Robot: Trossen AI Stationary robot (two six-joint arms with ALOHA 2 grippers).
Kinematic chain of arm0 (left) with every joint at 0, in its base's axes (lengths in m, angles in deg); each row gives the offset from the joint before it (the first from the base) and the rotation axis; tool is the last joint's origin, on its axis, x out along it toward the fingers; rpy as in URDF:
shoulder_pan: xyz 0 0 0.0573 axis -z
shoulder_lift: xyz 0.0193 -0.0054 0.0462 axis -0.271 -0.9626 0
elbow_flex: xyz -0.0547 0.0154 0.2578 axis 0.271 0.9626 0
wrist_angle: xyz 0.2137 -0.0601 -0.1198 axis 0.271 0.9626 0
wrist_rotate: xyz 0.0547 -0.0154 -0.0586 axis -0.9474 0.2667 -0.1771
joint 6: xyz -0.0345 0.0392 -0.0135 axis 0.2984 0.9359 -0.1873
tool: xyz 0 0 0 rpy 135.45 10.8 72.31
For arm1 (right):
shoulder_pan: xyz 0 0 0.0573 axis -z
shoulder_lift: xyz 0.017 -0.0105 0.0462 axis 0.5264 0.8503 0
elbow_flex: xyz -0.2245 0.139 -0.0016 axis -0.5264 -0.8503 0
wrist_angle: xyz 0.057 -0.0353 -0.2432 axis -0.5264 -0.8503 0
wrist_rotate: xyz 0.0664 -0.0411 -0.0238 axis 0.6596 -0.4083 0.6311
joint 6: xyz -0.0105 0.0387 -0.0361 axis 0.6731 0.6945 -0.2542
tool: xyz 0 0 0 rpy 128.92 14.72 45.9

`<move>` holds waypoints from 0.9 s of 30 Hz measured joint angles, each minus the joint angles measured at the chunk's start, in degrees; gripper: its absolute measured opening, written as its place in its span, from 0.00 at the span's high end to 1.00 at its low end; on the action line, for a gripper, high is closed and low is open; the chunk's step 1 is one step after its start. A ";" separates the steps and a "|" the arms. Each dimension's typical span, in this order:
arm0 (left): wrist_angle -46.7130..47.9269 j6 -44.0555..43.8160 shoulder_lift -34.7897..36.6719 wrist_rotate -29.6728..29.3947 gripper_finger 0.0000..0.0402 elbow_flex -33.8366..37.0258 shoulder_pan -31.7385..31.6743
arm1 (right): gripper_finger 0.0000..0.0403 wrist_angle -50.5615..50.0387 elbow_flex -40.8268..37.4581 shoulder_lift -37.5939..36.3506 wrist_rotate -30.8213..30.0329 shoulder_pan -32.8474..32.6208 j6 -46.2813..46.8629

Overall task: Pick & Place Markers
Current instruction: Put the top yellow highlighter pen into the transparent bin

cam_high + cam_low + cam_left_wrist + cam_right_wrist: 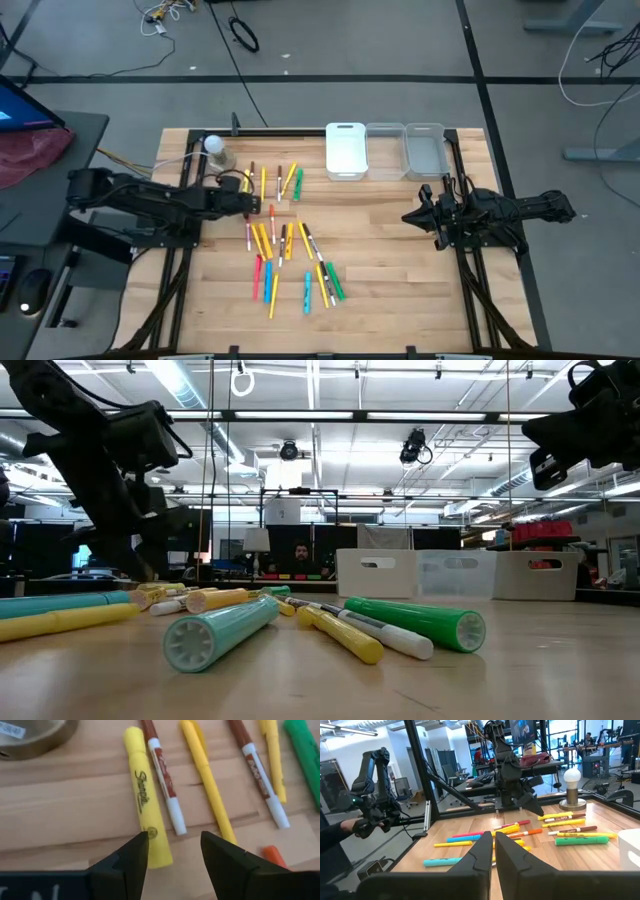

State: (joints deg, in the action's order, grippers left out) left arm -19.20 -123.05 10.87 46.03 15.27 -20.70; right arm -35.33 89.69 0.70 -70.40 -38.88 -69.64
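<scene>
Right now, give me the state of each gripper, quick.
Left gripper: open, empty, low over the yellow highlighter marker.
Right gripper: shut, holding nothing, waiting at the table's right side.

Pretty standard lab space. Grey concrete floor [350, 40] fills the top of the high view, with dark seams crossing it and loose cables [243, 35] lying around near the top middle. A dark desk [45, 140] with a lit screen [20, 108] sits at the left edge. From the low view it's a big open hall, long ceiling lights [300, 415] and exposed rails [330, 372] across the top, shelving off to the right.
</scene>
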 joint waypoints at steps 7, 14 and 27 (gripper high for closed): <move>0.36 -4.44 -5.56 -0.02 0.53 -0.02 0.18 | 0.93 0.00 0.00 0.00 0.01 -0.02 0.01; 0.08 -4.62 -9.24 -3.04 0.55 -0.24 0.27 | 0.93 0.00 -0.02 -0.02 -0.01 -0.02 -0.01; 1.09 -4.15 -10.22 -5.47 0.81 -0.13 0.20 | 0.93 0.00 0.00 0.00 -0.01 0.00 0.01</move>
State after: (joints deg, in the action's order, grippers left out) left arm -18.10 -127.21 0.65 40.56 15.14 -20.50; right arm -35.33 89.69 0.70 -70.40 -38.87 -69.62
